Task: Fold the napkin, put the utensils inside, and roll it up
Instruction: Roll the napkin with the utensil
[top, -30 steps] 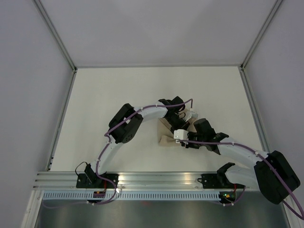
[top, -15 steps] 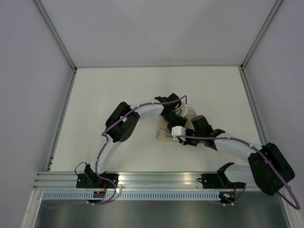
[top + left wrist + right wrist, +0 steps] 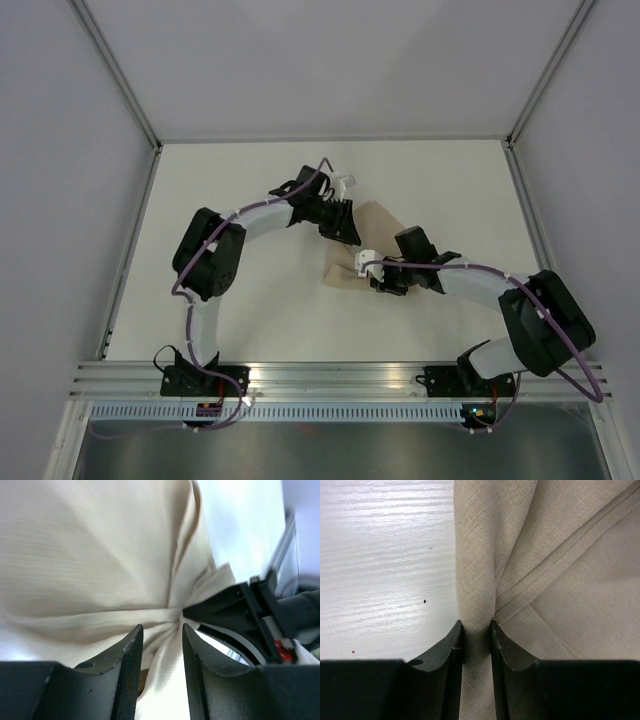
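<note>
The right hand [image 3: 475, 628] pinches a napkin [image 3: 560, 605] fold (tightly bunched); the left hand [image 3: 161, 629] hovers spread over it.

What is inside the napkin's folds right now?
Only layered cloth shows: the right gripper pinches a ridge of the napkin on the table. No utensils are visible; anything within the folds is covered.

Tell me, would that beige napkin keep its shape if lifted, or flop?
Probably flop: the napkin bunches into soft pleats where the right gripper pinches it. Likely light, since a narrow pinch gathers it. Its matte weave suggests it won't slip easily.
</note>
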Action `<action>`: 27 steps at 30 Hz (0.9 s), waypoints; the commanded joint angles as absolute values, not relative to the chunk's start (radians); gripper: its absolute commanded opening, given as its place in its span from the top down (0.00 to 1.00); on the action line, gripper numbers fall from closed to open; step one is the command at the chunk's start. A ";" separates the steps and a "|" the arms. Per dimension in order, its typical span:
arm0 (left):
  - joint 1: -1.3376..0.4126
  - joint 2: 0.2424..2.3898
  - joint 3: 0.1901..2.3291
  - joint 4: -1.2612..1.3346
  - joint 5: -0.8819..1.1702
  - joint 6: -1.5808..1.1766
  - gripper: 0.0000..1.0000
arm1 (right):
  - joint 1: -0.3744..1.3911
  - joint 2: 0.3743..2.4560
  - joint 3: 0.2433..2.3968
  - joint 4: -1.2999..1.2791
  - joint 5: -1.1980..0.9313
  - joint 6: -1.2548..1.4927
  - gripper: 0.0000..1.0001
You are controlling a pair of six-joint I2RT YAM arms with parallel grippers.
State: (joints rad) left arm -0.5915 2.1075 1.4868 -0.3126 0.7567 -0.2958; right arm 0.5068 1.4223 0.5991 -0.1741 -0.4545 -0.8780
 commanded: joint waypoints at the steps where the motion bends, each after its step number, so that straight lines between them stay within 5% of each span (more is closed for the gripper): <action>1: -0.535 1.955 1.396 -0.010 0.655 -0.482 0.57 | 0.462 1.500 0.661 -0.282 -0.540 -0.910 0.98; 13: -0.505 1.499 0.679 0.785 0.100 -0.510 0.55 | 0.302 1.764 0.954 -0.658 -0.736 -1.022 0.99; 27: -0.932 1.515 0.782 0.490 -0.270 0.308 0.51 | 0.229 2.060 1.210 -0.940 -0.801 -1.100 0.98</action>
